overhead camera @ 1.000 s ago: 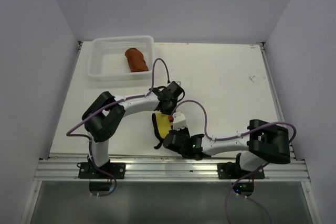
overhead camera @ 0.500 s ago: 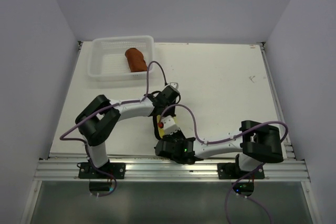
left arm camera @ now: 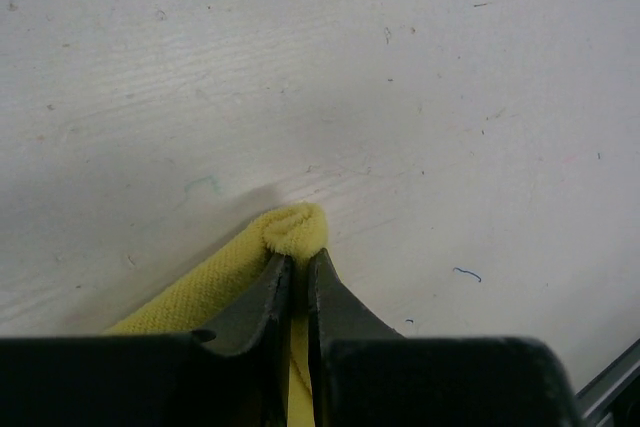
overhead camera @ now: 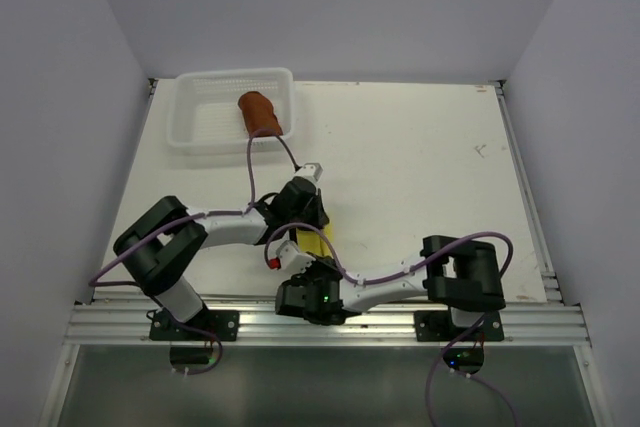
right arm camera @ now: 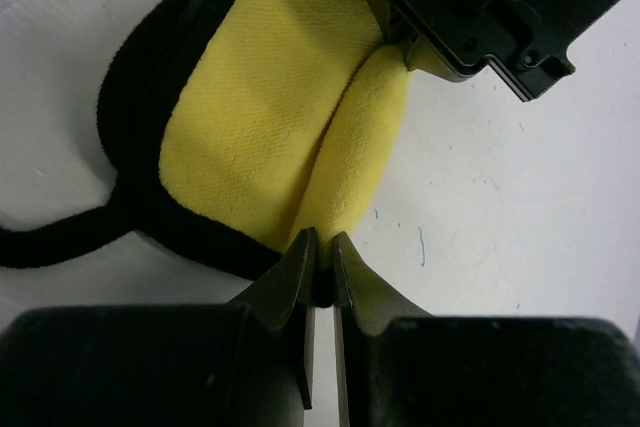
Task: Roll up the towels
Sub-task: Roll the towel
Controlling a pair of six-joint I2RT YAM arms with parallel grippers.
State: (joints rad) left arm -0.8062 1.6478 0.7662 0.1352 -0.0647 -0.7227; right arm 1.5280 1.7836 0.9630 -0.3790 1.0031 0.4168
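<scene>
From the top view the yellow towel is seen only as a small patch between the two wrists, well apart from the white mesh basket and nearer the arm bases than the basket is. The rust-brown towel is seen there alone, rolled into a short cylinder inside the basket at its right end.

The grips are shown only by the wrist views. In the left wrist view the fingers of the left gripper are pressed together on a raised fold of the yellow cloth, whose rounded end bulges just past the fingertips onto the white table. In the right wrist view the right gripper is clamped on the other end of the same ridge, with a thin edge of cloth pinched between the fingers.

The cloth is seen as bright yellow with a fine weave, bordered by a dark hem with a trailing loop, and creased lengthwise between the two grips.
</scene>
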